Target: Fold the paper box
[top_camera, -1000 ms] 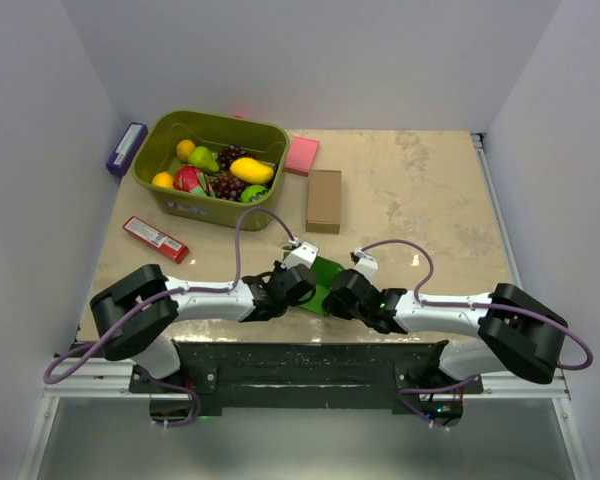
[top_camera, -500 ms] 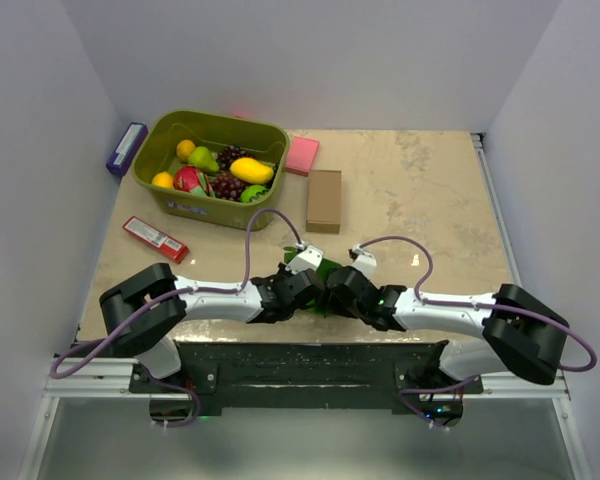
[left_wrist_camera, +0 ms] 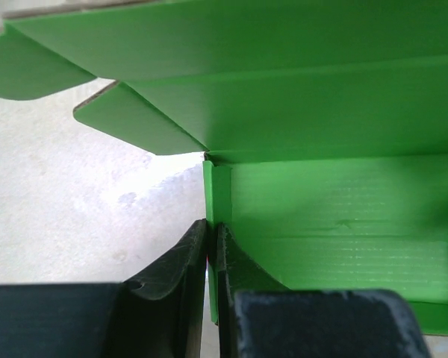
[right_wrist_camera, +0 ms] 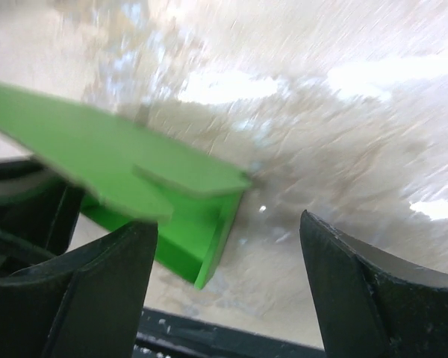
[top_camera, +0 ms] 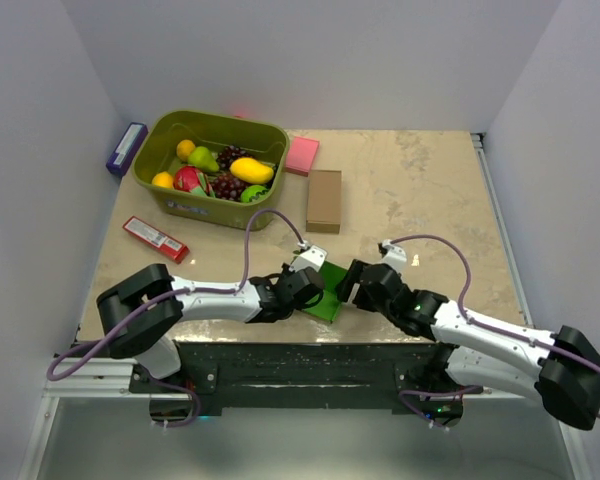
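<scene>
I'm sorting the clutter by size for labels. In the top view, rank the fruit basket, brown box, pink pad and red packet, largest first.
1. fruit basket
2. brown box
3. red packet and pink pad: too alike in area to rank.

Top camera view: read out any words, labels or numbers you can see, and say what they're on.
No text here can be read.
red packet: pale print, too small to read.
olive basket, front wall: possible faint marking, too small to read.
paper box: plain green, no print in view.
</scene>
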You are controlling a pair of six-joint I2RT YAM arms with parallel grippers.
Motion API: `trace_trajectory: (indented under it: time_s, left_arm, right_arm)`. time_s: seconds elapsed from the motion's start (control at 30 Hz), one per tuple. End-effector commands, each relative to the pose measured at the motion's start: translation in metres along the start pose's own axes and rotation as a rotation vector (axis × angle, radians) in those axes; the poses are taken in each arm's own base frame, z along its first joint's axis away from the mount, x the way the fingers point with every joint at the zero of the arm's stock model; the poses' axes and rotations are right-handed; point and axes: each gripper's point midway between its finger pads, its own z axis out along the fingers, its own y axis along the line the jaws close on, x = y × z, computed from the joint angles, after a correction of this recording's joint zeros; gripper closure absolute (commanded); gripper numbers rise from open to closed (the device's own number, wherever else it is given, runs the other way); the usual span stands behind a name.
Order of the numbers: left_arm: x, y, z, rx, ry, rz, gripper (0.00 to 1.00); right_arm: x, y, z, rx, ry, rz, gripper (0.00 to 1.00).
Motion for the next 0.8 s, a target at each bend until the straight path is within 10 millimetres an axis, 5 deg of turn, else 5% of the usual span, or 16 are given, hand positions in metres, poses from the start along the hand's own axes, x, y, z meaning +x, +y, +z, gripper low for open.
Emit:
trace_trajectory:
  time_s: [0.0, 0.23, 0.53, 0.63, 0.77]
  left_arm:
    - [0.037, -0.021, -0.006, 0.136, 0.124, 0.024, 1.0]
    - [0.034, -0.024, -0.007, 0.18, 0.111, 0.062, 1.0]
    - [0.03, -0.023, 0.0, 0.195, 0.096, 0.092, 1.0]
    - [0.032, -0.016, 0.008, 0.137, 0.112, 0.122, 1.0]
    - [0.035, 0.001, 0.015, -0.002, 0.136, 0.177, 1.0]
  right_arm:
    - [-0.038, 0.009, 0.0, -0.117, -0.108, -0.073, 0.2]
    - [-0.053, 0.022, -0.003, -0.173, -0.146, -0.283, 0.28]
    - [-0.045, 0.018, -0.005, -0.192, -0.115, -0.343, 0.58]
    - [-0.042, 0.016, -0.006, -0.187, -0.098, -0.357, 0.78]
    - [-0.041, 0.017, -0.009, -0.203, -0.097, -0.371, 0.81]
